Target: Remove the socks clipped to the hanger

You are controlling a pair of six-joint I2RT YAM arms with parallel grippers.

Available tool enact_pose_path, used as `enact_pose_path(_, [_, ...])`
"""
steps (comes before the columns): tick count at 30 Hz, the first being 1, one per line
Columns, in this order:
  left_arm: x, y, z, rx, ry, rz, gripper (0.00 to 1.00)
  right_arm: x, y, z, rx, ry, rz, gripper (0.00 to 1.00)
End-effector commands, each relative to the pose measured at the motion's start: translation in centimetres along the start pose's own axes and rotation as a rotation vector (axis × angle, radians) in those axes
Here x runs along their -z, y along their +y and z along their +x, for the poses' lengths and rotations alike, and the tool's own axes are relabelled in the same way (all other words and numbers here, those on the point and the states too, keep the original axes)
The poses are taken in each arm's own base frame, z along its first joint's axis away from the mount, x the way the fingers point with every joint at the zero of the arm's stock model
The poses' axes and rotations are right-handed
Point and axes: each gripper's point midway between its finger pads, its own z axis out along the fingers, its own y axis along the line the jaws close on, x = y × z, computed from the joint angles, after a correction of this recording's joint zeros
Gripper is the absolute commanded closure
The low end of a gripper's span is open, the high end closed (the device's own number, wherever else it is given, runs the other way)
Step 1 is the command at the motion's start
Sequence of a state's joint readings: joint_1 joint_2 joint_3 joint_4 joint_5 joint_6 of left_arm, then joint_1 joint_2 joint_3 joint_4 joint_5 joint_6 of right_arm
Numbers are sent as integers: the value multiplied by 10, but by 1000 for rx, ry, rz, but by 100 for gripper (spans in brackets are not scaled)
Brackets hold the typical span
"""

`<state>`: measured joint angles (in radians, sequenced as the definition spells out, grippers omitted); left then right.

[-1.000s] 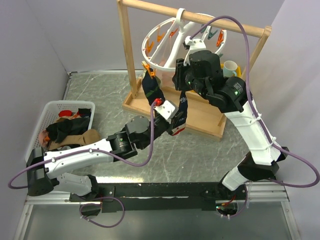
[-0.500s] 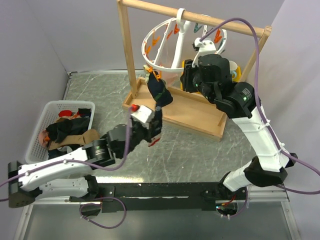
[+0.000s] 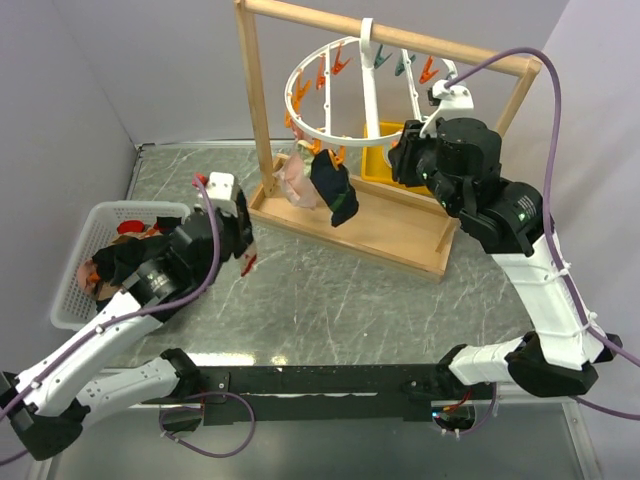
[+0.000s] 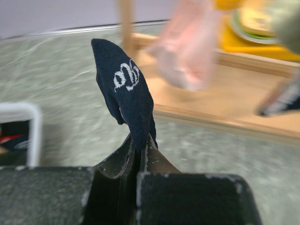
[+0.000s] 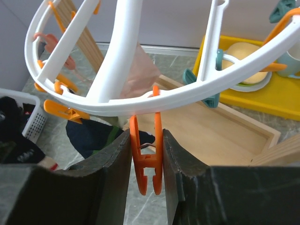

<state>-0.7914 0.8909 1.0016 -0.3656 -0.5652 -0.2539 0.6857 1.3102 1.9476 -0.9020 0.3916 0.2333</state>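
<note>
Navy sock now nearer sock-filled basket

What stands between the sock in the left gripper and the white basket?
Nothing visible. The left gripper is shut on the navy sock just right of the white basket, and only bare table lies between them. The basket's top is open, with other socks inside.

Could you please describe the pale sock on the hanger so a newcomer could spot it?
Look at the wooden frame; a white ring hanger hangs from its rail. Of two socks clipped under it, the pale pink sock is left of the dark sock.
</note>
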Motion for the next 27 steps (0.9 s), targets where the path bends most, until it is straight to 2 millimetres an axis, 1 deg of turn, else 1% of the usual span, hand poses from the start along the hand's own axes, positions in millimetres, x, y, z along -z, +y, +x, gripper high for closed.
enact_pose_path(1, [-2,47,-22,19,12,-156,99,19,-27,3,-15,0,48,63])
enact_pose_path(2, [-3,55,-25,24,9,-177,99,18,-30,6,-18,7,49,63])
enact_pose_path(3, [-4,68,-28,37,2,-211,99,20,-33,6,-19,3,51,63])
enact_pose_path(4, [-3,76,-30,45,-6,-226,99,20,-38,5,-27,-1,63,63])
enact_pose_path(5, [-3,84,-32,59,-15,-248,99,18,-40,10,-27,11,64,63])
enact_pose_path(6, [-2,104,-35,84,-27,-314,99,21,-43,9,-32,4,65,62])
enact_pose_path(8, [3,125,-40,151,-57,-388,99,19,-49,12,-36,6,76,62])
enact_pose_path(9, [5,146,-41,182,-69,-455,99,22,-50,13,-41,4,73,62])
enact_pose_path(11, [8,160,-42,244,-88,-500,99,20,-55,15,-42,7,82,60])
enact_pose_path(12, [9,170,-40,263,-91,-540,99,20,-56,16,-41,7,81,60])
enact_pose_path(13, [11,181,-38,318,-107,-610,99,19,-58,18,-43,13,85,60])
enact_pose_path(14, [15,191,-31,353,-97,-667,99,19,-61,18,-43,14,96,59])
enact_pose_path(15, [20,207,-29,385,-105,-741,99,18,-62,19,-44,18,94,59])
enact_pose_path(16, [22,217,-26,439,-124,-791,99,18,-62,20,-43,20,94,59])
enact_pose_path(18, [40,246,-21,490,-164,-951,99,17,-68,22,-41,27,110,57])
enact_pose_path(19, [43,253,-20,526,-189,-991,99,16,-68,23,-42,33,108,57])
enact_pose_path(21, [58,279,-19,545,-244,-1104,99,16,-69,23,-42,41,108,55])
enact_pose_path(23, [66,294,-18,536,-277,-1191,99,16,-67,25,-46,50,95,54])
enact_pose_path(24, [76,305,-18,536,-309,-1267,99,18,-65,25,-49,48,85,54])
enact_pose_path(25, [75,311,-14,539,-308,-1297,99,18,-65,27,-51,47,80,54])
enact_pose_path(26, [73,313,-13,542,-309,-1300,99,18,-62,28,-57,48,66,53])
enact_pose_path(27, [61,310,-12,549,-285,-1251,73,19,-60,28,-58,45,53,50])
